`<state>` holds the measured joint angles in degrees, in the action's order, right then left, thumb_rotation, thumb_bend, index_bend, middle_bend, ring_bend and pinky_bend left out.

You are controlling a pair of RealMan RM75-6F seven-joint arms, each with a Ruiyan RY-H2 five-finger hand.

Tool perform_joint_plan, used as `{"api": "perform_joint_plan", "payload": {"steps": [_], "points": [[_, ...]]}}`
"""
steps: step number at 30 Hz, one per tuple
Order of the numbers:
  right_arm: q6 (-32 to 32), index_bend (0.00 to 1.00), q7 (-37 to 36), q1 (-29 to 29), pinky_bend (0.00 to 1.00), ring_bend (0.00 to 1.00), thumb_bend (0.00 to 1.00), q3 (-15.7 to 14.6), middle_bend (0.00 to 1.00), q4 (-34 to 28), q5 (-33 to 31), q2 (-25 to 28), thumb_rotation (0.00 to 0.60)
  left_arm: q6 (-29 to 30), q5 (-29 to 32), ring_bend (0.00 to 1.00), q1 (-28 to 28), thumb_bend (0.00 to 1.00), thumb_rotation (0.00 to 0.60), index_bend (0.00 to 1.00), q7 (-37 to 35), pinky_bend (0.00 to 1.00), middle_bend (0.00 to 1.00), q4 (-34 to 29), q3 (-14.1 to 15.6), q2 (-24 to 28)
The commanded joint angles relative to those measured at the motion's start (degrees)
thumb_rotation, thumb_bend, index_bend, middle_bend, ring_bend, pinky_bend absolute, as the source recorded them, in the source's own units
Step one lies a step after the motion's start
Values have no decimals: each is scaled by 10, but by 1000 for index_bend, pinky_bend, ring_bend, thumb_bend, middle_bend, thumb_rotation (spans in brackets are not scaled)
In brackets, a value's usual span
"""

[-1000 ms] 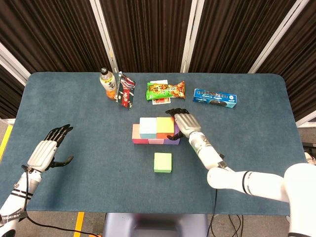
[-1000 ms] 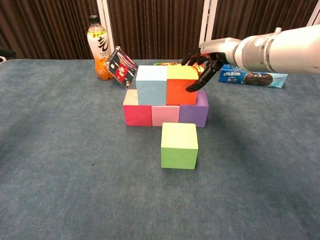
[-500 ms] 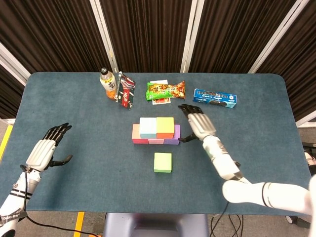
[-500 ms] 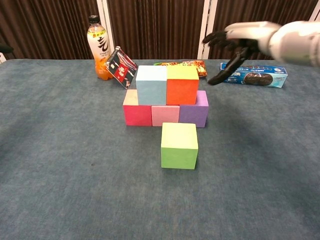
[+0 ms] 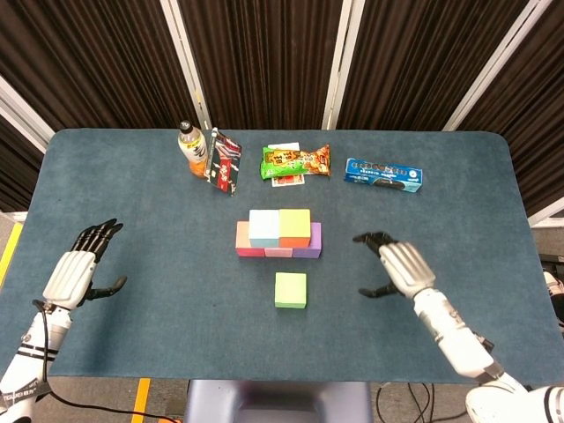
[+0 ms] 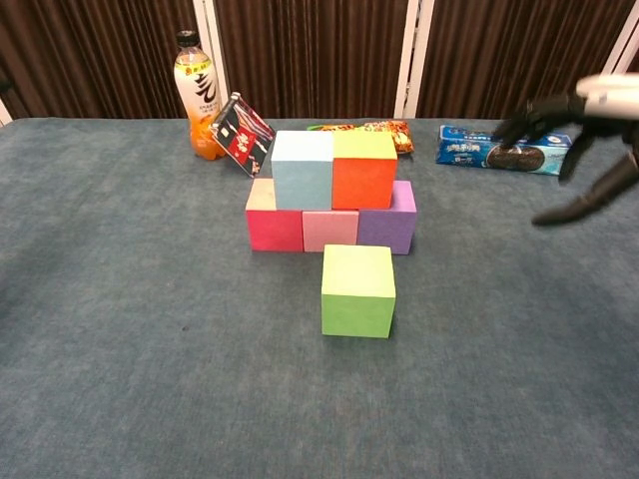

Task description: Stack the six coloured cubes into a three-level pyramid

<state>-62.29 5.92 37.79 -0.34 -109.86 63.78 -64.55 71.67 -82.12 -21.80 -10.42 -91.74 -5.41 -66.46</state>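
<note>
The right hand [image 5: 398, 264] hung open over the table [image 5: 132, 352], fingers spread and curled a little, holding nothing. The left hand [image 5: 81, 269] was likewise open and empty, at the table's near left edge.

The green cube [image 5: 291, 289], the last one loose, lay to the left of the right hand and slightly nearer the robot, apart from it. From the left hand it lay well off to the right, so the right hand was plainly the nearer and, I judged, the one to take it. Being a cube it had no long axis; it sat flat and square to the table edge, one face toward the robot, its side faces open to a grasp from the right.

Farther out than the green cube, just beyond it and left of the right hand, stood the stack [image 5: 278, 233]: a pink cube [image 6: 275, 221], a pale pink cube [image 6: 330, 230] and a purple cube [image 6: 388, 225] touching in a row, with a blue cube [image 6: 302, 170] and an orange cube [image 6: 363, 170] side by side on top. The seam between those two was where the green cube would need to go, up and away from where it sat.
</note>
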Motion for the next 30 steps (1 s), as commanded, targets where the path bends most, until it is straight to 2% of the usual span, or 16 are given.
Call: {"api": "perform_joint_plan", "payload": {"steps": [1, 8, 20, 30], "points": [[32, 305, 19, -2, 551, 324, 235, -10, 325, 1, 9, -24, 600, 1, -3, 0, 2, 301, 600, 0, 1, 60, 0, -3, 1, 1], [50, 305, 92, 20, 740, 495, 235, 11, 425, 17, -39, -98, 600, 8, -12, 0, 5, 298, 600, 0, -8, 60, 0, -2, 4, 2], [46, 305, 185, 58, 814, 547, 235, 49, 467, 56, -133, -205, 600, 10, -23, 0, 8, 300, 600, 0, -38, 66, 0, 20, 6, -3], [22, 317, 222, 60, 899, 623, 235, 54, 540, 77, -156, -232, 600, 11, -33, 0, 10, 301, 600, 0, -60, 67, 0, 35, 11, -5]]}}
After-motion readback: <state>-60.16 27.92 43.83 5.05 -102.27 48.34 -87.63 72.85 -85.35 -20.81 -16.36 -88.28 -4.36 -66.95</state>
